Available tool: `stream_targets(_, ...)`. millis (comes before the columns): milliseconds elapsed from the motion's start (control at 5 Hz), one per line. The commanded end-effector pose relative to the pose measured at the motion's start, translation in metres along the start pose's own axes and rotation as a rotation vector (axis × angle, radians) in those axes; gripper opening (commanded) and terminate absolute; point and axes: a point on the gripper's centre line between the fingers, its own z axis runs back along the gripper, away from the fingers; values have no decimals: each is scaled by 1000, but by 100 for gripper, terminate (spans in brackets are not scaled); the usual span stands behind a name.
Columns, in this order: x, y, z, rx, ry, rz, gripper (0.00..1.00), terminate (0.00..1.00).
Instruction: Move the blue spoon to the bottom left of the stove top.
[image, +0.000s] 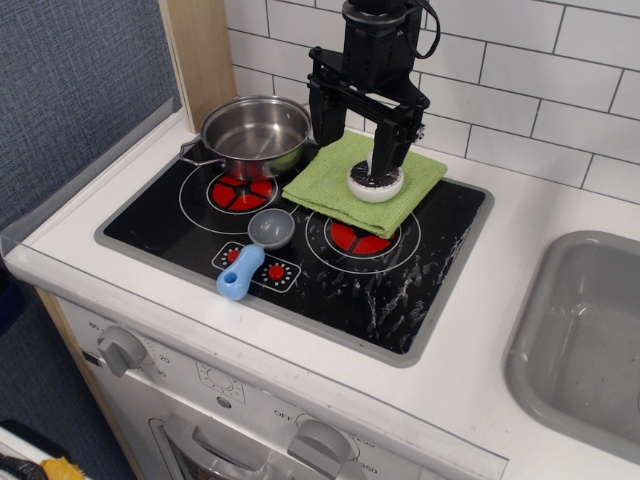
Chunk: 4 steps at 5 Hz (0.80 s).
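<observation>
Blue spoon (253, 253) lies on stove top (420, 290) between burners; gripper (352, 135) open above green cloth (365, 182), steel pot (257, 135) rear left.

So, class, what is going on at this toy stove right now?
One robot arm hangs its claw open above a small white object on the green cloth. It holds nothing. The blue spoon lies untouched between the two burners near the front of the stove top. A steel pot sits on the back left burner.
</observation>
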Motion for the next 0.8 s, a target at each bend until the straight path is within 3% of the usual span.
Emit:
stream_targets(0,0,0,0,0,0,0,100,0)
stream_targets(200,-40,8,0,-38,-55,113,100,0)
stream_targets(400,-75,10,-5,-41,-69,157,100,0)
stream_targets(600,-97,12,-20,-42,-150,129,100,0)
